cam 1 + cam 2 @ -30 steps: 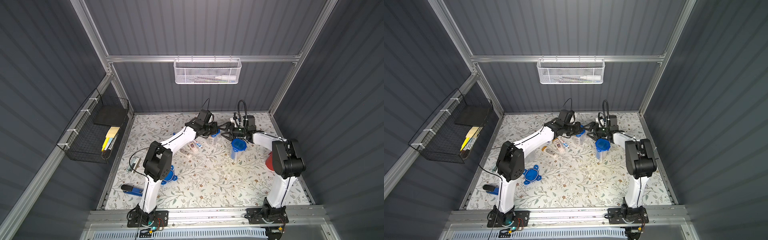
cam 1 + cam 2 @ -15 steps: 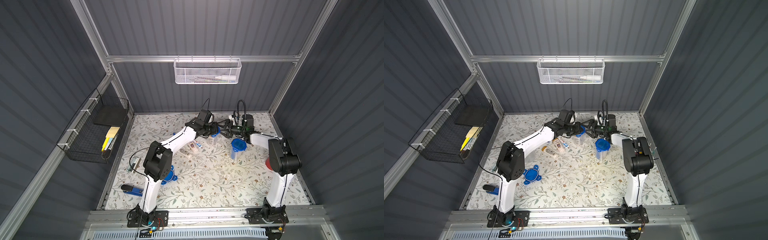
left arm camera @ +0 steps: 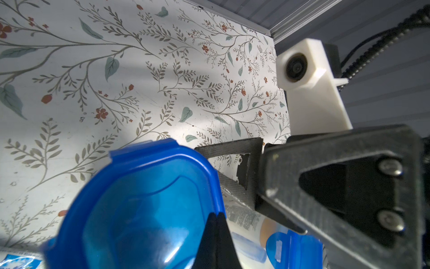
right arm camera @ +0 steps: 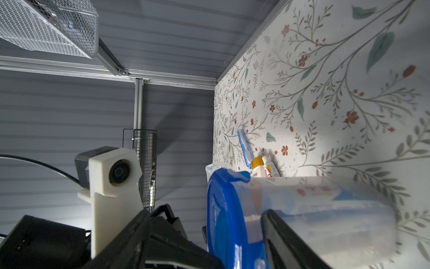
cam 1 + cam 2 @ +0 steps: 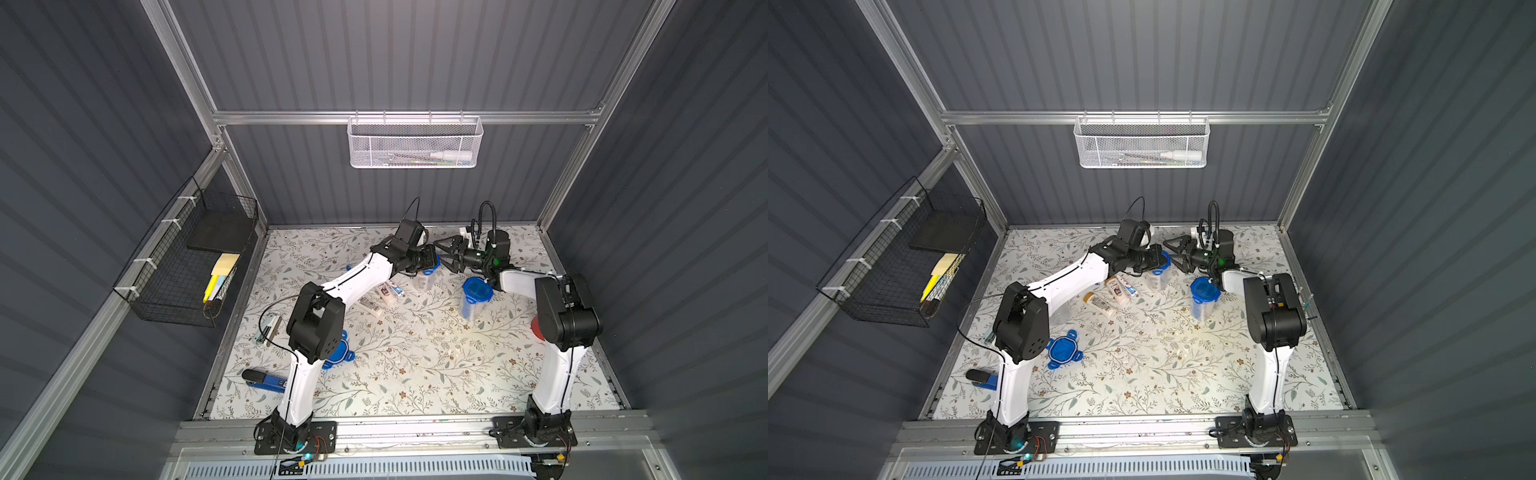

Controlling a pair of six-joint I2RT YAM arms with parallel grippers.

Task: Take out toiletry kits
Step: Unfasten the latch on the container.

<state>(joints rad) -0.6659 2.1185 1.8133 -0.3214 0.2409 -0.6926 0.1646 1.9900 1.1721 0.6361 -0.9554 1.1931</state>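
A clear jar (image 5: 424,279) with a blue clip lid (image 3: 144,205) stands at the back of the table, with kit items inside it. My left gripper (image 5: 430,261) is shut, its tips (image 3: 217,217) against the lid's rim; nothing shows between them. My right gripper (image 5: 448,254) is open beside the same lid (image 4: 228,221), one finger (image 4: 281,233) in front of the jar's wall. Loose toiletry kit items lie left of the jar: two white bottles (image 5: 1100,304) (image 5: 1118,291), a toothpaste tube (image 5: 1130,289) and a blue toothbrush (image 4: 244,149).
A second lidded jar (image 5: 476,297) stands under the right forearm. A loose blue lid (image 5: 337,354) and a blue stapler (image 5: 266,379) lie near the left arm's base. A red cup (image 5: 535,327) shows behind the right arm. Wire baskets (image 5: 415,143) (image 5: 191,266) hang on the walls.
The right arm has shifted a little to the left and brought its open gripper up to the jar's lid. The left arm has not moved.
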